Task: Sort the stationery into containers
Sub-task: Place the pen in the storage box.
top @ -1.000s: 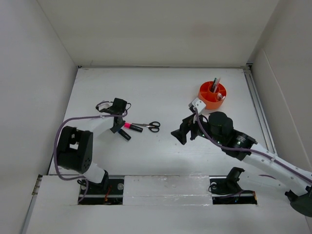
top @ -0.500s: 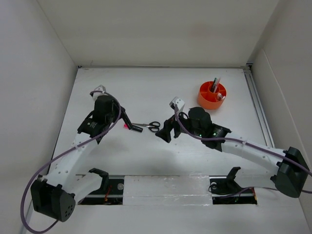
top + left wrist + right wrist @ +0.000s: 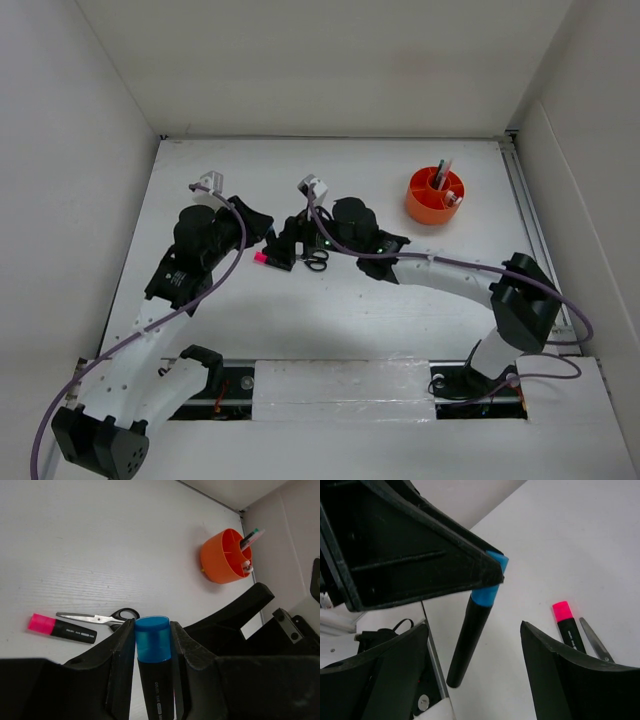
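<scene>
Grippers meet well left of the round orange plastic desk pot (image 3: pixel 415 207) overhead: right gripper (image 3: pixel 283 245) on the pot's side, left gripper (image 3: pixel 260 230) beyond. Left wrist view: left gripper pinches the blue-capped black marker (image 3: pixel 152 647) at its cap. Right wrist view: right gripper gapes wide, the marker's barrel slanting down between its fingers (image 3: pixel 555 670), untouched.

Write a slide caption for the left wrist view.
The left gripper clamps a blue-capped marker; a pink-capped marker and scissors lie on the table, the orange pot farther off.
</scene>
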Tool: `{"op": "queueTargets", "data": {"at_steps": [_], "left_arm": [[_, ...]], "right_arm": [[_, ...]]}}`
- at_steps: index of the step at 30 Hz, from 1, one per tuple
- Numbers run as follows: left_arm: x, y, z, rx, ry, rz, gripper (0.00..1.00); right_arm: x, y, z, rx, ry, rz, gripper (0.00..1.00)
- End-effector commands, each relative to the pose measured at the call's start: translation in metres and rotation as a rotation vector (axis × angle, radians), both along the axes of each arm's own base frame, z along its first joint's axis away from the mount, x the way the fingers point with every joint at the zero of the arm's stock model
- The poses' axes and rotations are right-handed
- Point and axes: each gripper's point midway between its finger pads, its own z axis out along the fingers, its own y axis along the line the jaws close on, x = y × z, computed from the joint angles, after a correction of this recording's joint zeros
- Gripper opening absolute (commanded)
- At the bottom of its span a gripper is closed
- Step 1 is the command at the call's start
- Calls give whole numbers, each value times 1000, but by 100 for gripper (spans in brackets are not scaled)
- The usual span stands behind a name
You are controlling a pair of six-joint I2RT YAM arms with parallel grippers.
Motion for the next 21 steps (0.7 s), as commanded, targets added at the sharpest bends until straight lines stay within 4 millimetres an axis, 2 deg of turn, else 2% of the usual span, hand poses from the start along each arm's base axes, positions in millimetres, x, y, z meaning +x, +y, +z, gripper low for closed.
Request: {"op": "queueTargets", "data": {"at_steps": [1,4,6,9,10,12,14,16,21], "left_arm": [[-2,-9,8,-22,-62,-64,0],[-2,-15,6,-32,-68,-94,0],[-4,-18,2,-35,-56,-114,0],[-3,-18,4,-39,-68,-114,0],[-3,-18,4,-39,-68,-114,0],[-3,-18,4,-39,-68,-114,0],[-6,-19,8,-44,-77,-123,0],[-6,-19,8,-44,-77,-123,0],[-12,-17,18,-50,-100,-124,0]], "right_arm": [[5,17,40,122,-43,-3,80],[11,26,36,119,-30,-4,72],[12,28,33,115,-28,-4,61],[16,28,35,126,-26,-26,53],[16,28,35,126,-26,-26,43],[17,29,31,118,-21,-26,33],[17,29,30,115,-29,-25,14],[17,29,32,114,-28,-25,0],[19,26,29,89,-62,-31,0]]}}
